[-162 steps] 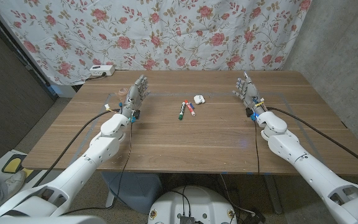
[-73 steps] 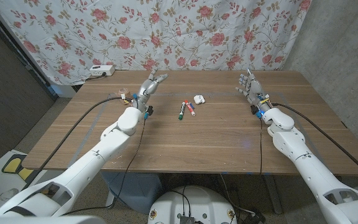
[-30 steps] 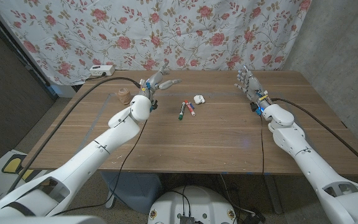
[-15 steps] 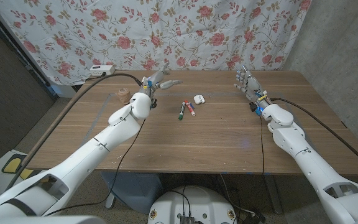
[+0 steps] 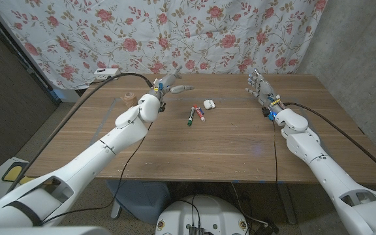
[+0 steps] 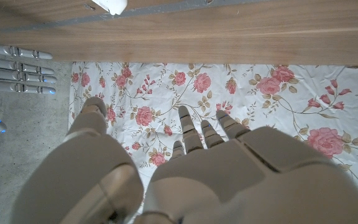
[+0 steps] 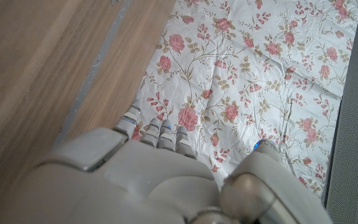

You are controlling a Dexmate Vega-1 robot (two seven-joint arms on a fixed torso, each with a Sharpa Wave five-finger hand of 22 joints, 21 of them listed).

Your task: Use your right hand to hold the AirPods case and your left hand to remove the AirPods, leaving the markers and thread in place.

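At mid-counter the AirPods case (image 5: 208, 103) lay beside the markers (image 5: 196, 115). My left robot hand (image 5: 169, 86) hung nearby, fingers apart; my right robot hand (image 5: 258, 87) stood farther off, empty, fingers spread. I judged the right should grip first, clear of the markers.

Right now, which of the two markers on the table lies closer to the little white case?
The red-and-blue marker. It lies between the green marker and the white case, so the green one is the farther of the two.
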